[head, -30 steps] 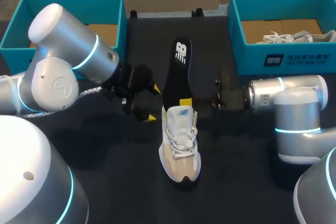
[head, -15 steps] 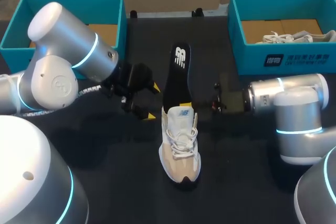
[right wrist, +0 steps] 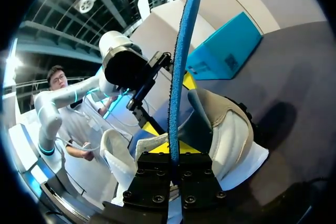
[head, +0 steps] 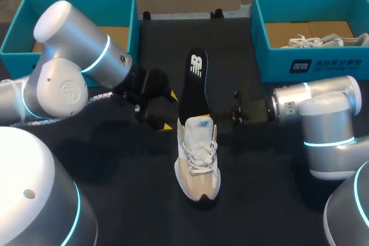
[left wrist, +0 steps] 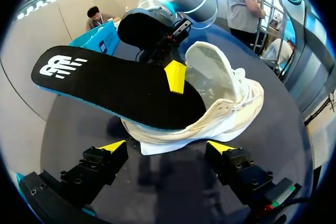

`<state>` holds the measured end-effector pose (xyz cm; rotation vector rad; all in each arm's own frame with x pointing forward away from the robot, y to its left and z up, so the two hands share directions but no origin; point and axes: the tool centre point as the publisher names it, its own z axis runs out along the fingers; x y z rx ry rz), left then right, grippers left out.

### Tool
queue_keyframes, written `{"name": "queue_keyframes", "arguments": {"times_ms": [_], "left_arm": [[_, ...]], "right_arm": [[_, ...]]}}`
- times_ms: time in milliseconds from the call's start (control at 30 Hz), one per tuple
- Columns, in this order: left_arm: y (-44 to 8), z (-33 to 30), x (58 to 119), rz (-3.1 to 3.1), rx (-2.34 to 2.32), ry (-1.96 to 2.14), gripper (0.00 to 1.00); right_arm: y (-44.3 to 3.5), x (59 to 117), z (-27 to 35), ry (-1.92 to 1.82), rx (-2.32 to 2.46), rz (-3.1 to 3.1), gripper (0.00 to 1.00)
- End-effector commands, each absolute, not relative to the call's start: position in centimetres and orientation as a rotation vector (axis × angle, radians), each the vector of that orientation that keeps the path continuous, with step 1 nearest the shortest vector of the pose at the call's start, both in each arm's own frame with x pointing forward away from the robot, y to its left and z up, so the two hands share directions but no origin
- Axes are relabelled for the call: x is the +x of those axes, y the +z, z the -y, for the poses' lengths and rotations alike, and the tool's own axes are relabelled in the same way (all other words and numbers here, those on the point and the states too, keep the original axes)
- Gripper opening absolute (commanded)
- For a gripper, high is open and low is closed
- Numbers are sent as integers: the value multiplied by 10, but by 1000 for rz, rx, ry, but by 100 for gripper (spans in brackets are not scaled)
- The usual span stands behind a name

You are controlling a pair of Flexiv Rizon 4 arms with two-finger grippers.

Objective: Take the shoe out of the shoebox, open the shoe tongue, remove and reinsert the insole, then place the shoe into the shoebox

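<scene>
The right hand (right wrist: 173, 149) is closed flat on the black insole (head: 195, 82), pinching it from both faces close to the shoe's collar. In the right wrist view the insole stands edge-on, rising straight out from between this hand's fingers. The insole's near end is tucked into the opening of the cream and beige sneaker (head: 198, 162), behind the lifted tongue (left wrist: 210, 74). The rest slopes up and away toward the far edge of the desk (head: 115, 177).

The sneaker stands upright at the middle of the desk, toe toward the near edge and heel toward the far edge. Insole and sneaker therefore share one long axis running near to far, and the right arm reaches in across it from the desk's right edge.

The left hand (left wrist: 168, 148) is spread wide and holds nothing. Its yellow-tipped fingers (left wrist: 113, 146) sit just left of the sneaker's heel end, apart from it, with the sneaker straight ahead of them.

The insole looks only partly seated. Shifting it either way would likely mean sliding it along that axis, with the nearer left hand placed to steady the heel.

A teal shoebox (head: 124, 21) sits at the far left corner, and a second teal shoebox (head: 300, 64) at the far right corner holds another pale shoe (head: 314, 41)
</scene>
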<state>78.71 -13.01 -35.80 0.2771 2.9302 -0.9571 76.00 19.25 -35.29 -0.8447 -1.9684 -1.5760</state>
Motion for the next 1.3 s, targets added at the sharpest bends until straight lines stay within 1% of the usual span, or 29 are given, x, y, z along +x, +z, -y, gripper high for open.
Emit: {"name": "queue_keyframes", "arguments": {"times_ms": [33,167,267,333,400,500,800,967,1100,1300], "left_arm": [[-359,132,788,-2943,280,-938,100],[-359,132,788,-2944,280,-938,100],[-359,132,788,-2944,280,-938,100],[-359,132,788,-2944,280,-938,100],[-359,132,788,-2944,280,-938,100],[-359,132,788,-2944,280,-938,100],[-359,132,788,-2944,280,-938,100],[-359,132,788,-2944,280,-938,100],[-359,132,788,-2944,280,-938,100],[-359,132,788,-2944,280,-938,100]], "right_arm": [[-354,757,-194,-1582,-849,1972,0],[-353,759,-194,-1588,-844,1975,0],[-353,759,-194,-1591,-841,1976,6],[-353,760,-194,-1595,-839,1976,13],[-353,760,-195,-1599,-837,1976,14],[-352,760,-196,-1606,-834,1977,19],[-349,762,-198,-1629,-832,1988,22],[-345,764,-197,-1649,-838,1995,28],[-344,766,-198,-1657,-842,1999,28],[-339,771,-197,-1665,-841,2010,32]]}}
